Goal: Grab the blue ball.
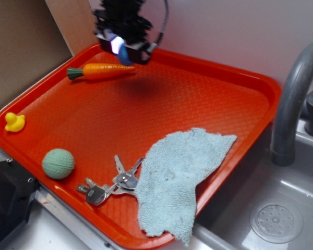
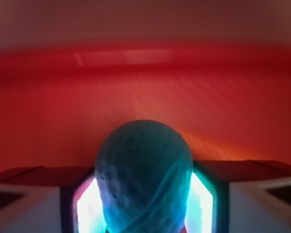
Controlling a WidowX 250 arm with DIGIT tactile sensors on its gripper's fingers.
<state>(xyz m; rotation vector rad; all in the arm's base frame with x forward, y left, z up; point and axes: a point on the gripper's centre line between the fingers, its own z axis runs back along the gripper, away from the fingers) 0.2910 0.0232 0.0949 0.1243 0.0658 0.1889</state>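
The blue ball (image 2: 143, 174) is squeezed between my gripper's two glowing pads in the wrist view, filling the gap. In the exterior view my gripper (image 1: 126, 51) hangs above the back left of the red tray (image 1: 146, 104), with a sliver of the blue ball (image 1: 128, 54) showing between its fingers. The ball is lifted off the tray, and a dark shadow lies beneath it. My gripper is shut on the ball.
On the tray lie an orange carrot (image 1: 101, 71) just left of my gripper, a yellow duck (image 1: 14, 122), a pale green ball (image 1: 58, 163), keys (image 1: 112, 182) and a light blue cloth (image 1: 180, 172). A sink with grey faucet (image 1: 292, 104) lies to the right.
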